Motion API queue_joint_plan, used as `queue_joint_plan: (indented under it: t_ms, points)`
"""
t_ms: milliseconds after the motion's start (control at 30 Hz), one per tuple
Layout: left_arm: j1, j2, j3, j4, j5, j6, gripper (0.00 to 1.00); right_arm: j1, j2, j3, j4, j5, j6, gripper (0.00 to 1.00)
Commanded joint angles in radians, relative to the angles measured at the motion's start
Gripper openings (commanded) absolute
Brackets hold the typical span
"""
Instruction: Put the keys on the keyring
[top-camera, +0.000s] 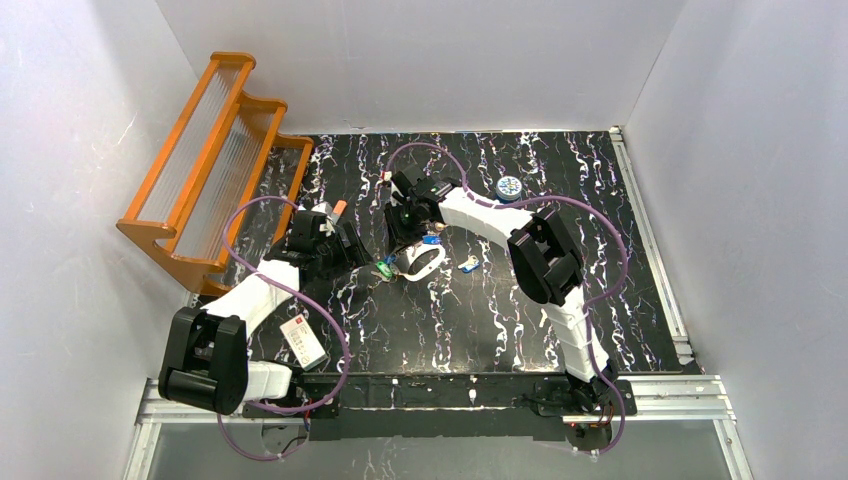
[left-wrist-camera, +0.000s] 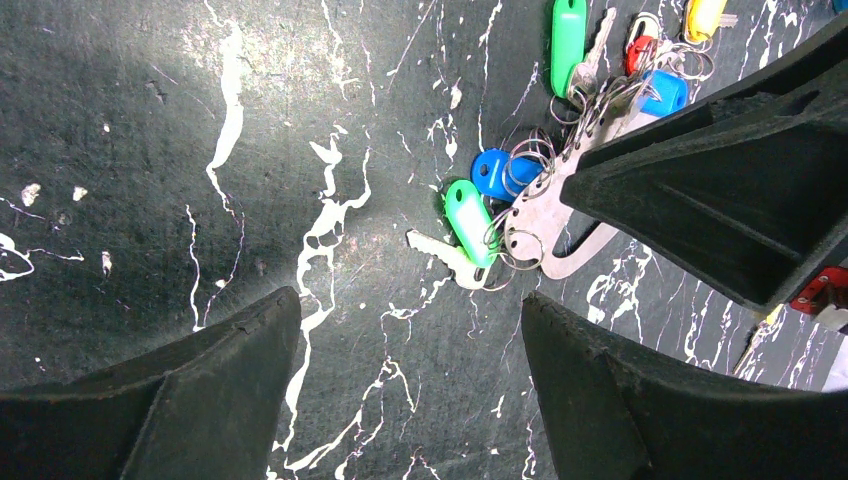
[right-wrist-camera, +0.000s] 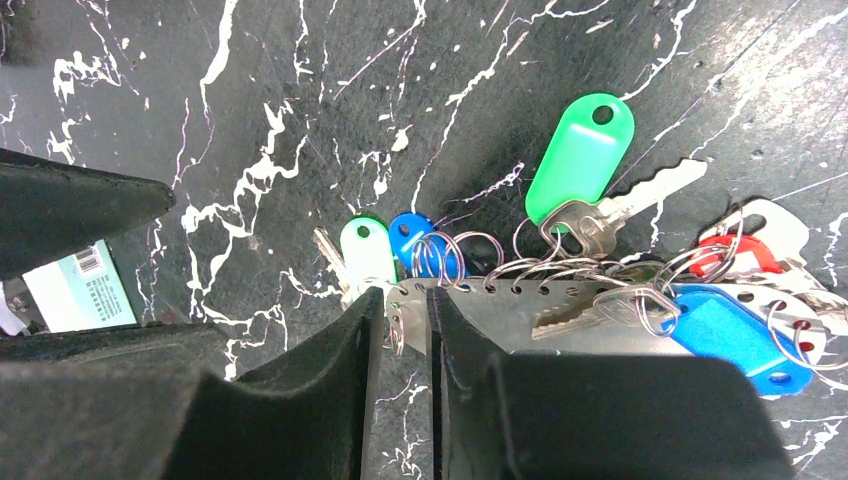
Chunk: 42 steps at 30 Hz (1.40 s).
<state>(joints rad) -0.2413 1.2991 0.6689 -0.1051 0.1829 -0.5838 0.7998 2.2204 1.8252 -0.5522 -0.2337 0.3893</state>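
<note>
the right hand (right-wrist-camera: 403, 300), nearly closed, is poised at the end of the pale thin-banded oval keyring (right-wrist-camera: 500, 305) on the black marbled bench (left-wrist-camera: 150, 150) among small colour-headed metal keys (right-wrist-camera: 580, 160), so the wide-open, empty left hand (left-wrist-camera: 408, 298) should straddle one key head before closing.

The right hand (right-wrist-camera: 405, 305) hides the lower edge of the keyring (right-wrist-camera: 520, 300) and part of the blue tag (right-wrist-camera: 735, 340) just right of its fingers. Far left of it, a teal-printed card (right-wrist-camera: 70, 290) is half covered, its print unreadable. From above, the keys (top-camera: 432, 240) beside that hand are too small to count.
</note>
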Motion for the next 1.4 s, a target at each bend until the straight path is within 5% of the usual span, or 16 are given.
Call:
queue_joint_plan:
  t_ms: [0, 533, 1200, 1367]
  points:
    - [0.005, -0.003, 0.005, 0.0, 0.007, 0.006, 0.79, 0.004, 0.023, 0.03, -0.005, 0.007, -0.002, 0.31]
    - [0.005, -0.005, 0.004, 0.002, 0.007, 0.006, 0.79, 0.004, 0.054, 0.02, 0.022, -0.036, 0.008, 0.3]
    - [0.005, -0.012, -0.008, 0.005, 0.007, 0.004, 0.79, 0.005, 0.042, 0.028, 0.041, -0.084, 0.01, 0.11]
    - [0.005, -0.012, -0.008, 0.005, 0.007, 0.004, 0.79, 0.005, 0.042, 0.019, 0.062, -0.096, 0.01, 0.14]
